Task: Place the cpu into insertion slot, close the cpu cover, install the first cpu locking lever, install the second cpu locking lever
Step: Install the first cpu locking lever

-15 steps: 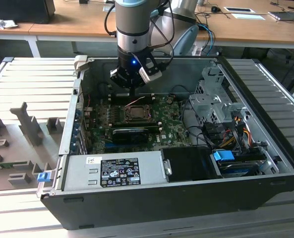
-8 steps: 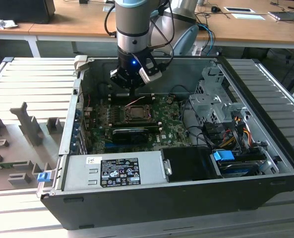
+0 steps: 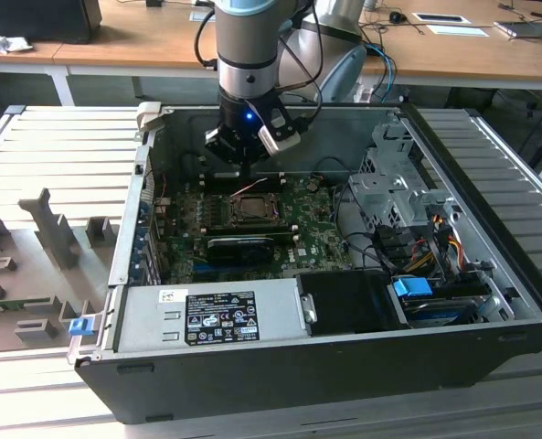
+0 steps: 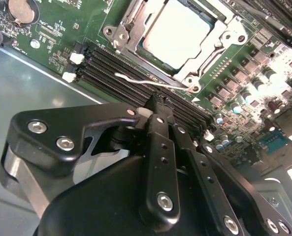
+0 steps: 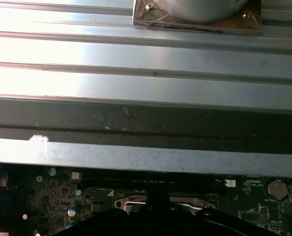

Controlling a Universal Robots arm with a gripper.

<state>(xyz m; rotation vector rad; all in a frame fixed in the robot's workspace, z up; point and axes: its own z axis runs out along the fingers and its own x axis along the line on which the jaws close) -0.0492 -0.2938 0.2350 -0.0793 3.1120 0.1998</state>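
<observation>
Lever work looks to be the step in hand: the cpu (image 4: 178,32) lies seated just beyond the claw (image 4: 155,104), the cpu cover (image 4: 136,22) down flat around it, and a thin wire locking lever (image 4: 146,81) stands loose right in front of the claw. The claw is clenched on nothing; seating that lever, I judge, calls for a steady downward push, then a sideways tuck to latch it

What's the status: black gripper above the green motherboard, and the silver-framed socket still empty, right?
Not empty. The second wrist view shows the pale square cpu seated inside the silver metal frame cover. The black gripper is above the green motherboard.
</observation>
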